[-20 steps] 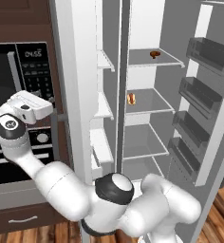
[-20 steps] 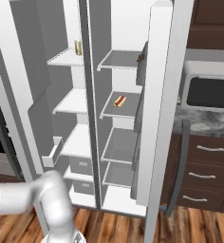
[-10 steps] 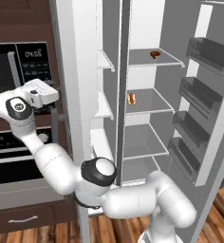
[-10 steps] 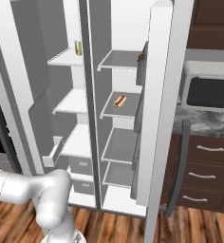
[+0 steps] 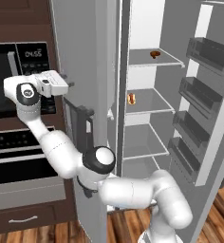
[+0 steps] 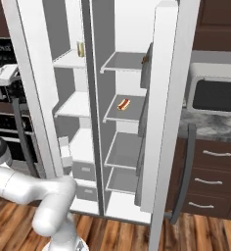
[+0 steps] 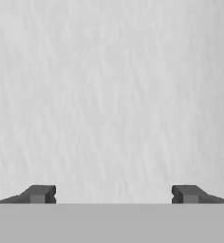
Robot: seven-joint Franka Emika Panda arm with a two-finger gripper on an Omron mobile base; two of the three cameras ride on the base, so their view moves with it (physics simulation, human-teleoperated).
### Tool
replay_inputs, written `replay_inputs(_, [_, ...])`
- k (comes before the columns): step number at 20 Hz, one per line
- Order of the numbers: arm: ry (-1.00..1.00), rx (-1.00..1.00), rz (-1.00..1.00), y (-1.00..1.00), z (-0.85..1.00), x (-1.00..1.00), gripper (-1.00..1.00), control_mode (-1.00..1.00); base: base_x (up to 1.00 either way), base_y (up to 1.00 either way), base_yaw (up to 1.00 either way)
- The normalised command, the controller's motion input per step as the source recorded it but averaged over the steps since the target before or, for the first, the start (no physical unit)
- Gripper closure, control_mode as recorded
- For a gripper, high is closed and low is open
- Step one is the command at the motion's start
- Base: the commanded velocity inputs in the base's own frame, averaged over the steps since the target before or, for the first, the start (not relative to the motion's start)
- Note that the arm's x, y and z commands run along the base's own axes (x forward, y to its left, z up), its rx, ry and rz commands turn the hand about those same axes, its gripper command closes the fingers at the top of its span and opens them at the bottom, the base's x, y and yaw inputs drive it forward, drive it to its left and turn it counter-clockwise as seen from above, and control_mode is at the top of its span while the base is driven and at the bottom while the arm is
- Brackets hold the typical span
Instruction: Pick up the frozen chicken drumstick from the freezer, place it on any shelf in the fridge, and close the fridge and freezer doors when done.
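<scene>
Dark wood cabinets frame a white side-by-side unit with both doors swung open. To its left sits a black microwave [image 5: 14, 76] above a dark oven front. On the right side, drawers with pale handles sit under a speckled counter [image 6: 210, 125].

Gripper [image 5: 66, 85]: at the end of the white arm, held high on the left, pressed up to the outer white face of the freezer door [image 5: 83, 71]. Fingers [image 7: 38, 193] stand wide apart, nothing between them. Hand view: plain white surface close ahead, both tips right up near it.

Freezer door carries a dark grey dispenser panel [image 5: 83, 126], below the hand. Fridge door [image 6: 169, 98] is open to the right; its inner side is lined with grey bins [image 5: 201, 95].

Frozen chicken drumstick [image 5: 154, 54]: small orange-brown lump on the top shelf [image 5: 168, 59] of the fridge compartment, near the back. It lies well apart from the hand, on the far side of the open freezer door, slightly higher than the gripper. In the right base view only a sliver of it [image 6: 144, 60] shows past the fridge door edge.

Orange item with a pale band [image 6: 123, 103] lies on the second fridge shelf [image 6: 115, 115], one level below the drumstick.

Small yellowish jar [image 6: 80, 48]: top freezer shelf, upright.
</scene>
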Motion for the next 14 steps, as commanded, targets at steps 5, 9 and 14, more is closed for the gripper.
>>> replay_inputs(5, [-0.10, 0.04, 0.00, -1.00, 0.11, 0.02, -1.00, -1.00, 0.00, 0.00, 0.00])
replay_inputs(9, [-0.21, 0.01, 0.02, -1.00, 0.12, 0.00, -1.00, -1.00, 0.00, 0.00, 0.00])
replay_inputs(14, [-0.14, 0.06, 0.11, -1.00, 0.22, 0.32, -1.00, -1.00, 0.00, 0.00, 0.00])
